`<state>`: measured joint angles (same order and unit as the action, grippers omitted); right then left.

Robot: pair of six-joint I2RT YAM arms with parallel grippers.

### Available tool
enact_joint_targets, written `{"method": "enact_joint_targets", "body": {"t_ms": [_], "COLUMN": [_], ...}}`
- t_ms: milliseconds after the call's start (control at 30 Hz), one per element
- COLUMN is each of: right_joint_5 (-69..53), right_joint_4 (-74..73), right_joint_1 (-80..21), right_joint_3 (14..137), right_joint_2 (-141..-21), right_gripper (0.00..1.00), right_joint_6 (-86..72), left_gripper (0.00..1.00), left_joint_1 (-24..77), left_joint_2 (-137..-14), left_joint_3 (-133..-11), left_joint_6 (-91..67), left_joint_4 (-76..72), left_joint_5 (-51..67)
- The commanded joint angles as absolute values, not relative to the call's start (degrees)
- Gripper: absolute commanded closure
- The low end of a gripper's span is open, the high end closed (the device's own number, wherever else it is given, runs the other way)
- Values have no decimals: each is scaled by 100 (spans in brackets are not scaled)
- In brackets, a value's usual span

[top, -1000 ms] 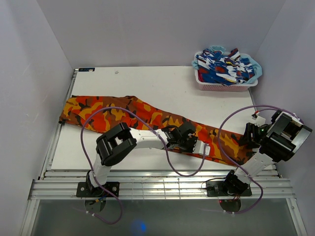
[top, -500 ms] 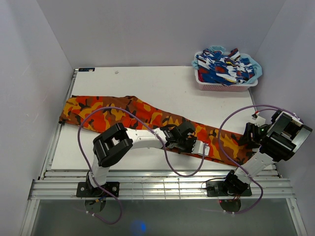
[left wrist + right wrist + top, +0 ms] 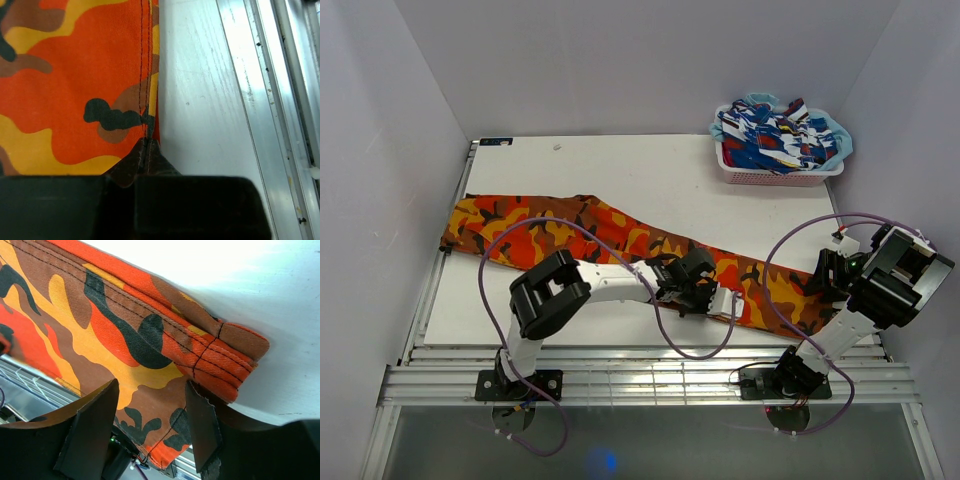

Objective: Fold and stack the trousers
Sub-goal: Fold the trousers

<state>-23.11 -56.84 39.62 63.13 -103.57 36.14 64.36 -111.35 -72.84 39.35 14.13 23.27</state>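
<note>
Orange trousers (image 3: 550,230), one pair; left gripper (image 3: 147,152) pinches, right gripper (image 3: 152,390) straddles.

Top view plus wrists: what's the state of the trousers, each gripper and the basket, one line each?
trousers: stretched out long across the table, folded in half lengthwise.
left gripper: shut on the trousers' near seam edge.
right gripper: open, fingers either side of the trousers' right end.
basket: upright, far right corner, heaped with clothes.
</note>
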Motion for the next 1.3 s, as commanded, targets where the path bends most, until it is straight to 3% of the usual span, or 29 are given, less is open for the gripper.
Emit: {"method": "enact_joint_targets", "body": {"t_ms": [0,233,433,533,667,833,1033,1133,1267], "right_joint_5": [-1987,-2213,-3154,-3209,-2787,-2154,-532,181,579], "right_joint_4": [-5405,-5730,-6767,-6970,-6619,-6223,-4749,-4202,-4070], "right_joint_1": [3955,3946,3788,3465,2744,2084,2162,2460,2698], "right_joint_3": [6380,7046,7804,7691,6831,5574,4887,5193,6482], "right_joint_2": [-10415,-10547,-10468,-10082,-9362,-9141,-9781,-10448,-11318], "right_gripper": [37,37,36,35,35,36,37,38,38], "right_joint_6": [3735,3867,4315,4508,4421,4324,4535,4737,4860], "left_gripper": [90,31,27,27,27,30,30,30,33], "left_joint_1": [6469,6399,6083,5504,3978,2297,573,45,-246], "left_joint_2": [-11469,-11005,-10012,-9660,-9492,-9422,-9448,-9676,-9931], "left_joint_3": [-7453,-7875,-7954,-7779,-7611,-7375,-6663,-6364,-5968], "left_joint_6": [3622,3007,1619,705,71,377,1168,1555,1924], "left_joint_4": [1398,1686,2178,2451,2960,3945,4394,4421,4473], "left_joint_5": [2549,2400,2259,2241,2181,1864,1082,748,842]}}
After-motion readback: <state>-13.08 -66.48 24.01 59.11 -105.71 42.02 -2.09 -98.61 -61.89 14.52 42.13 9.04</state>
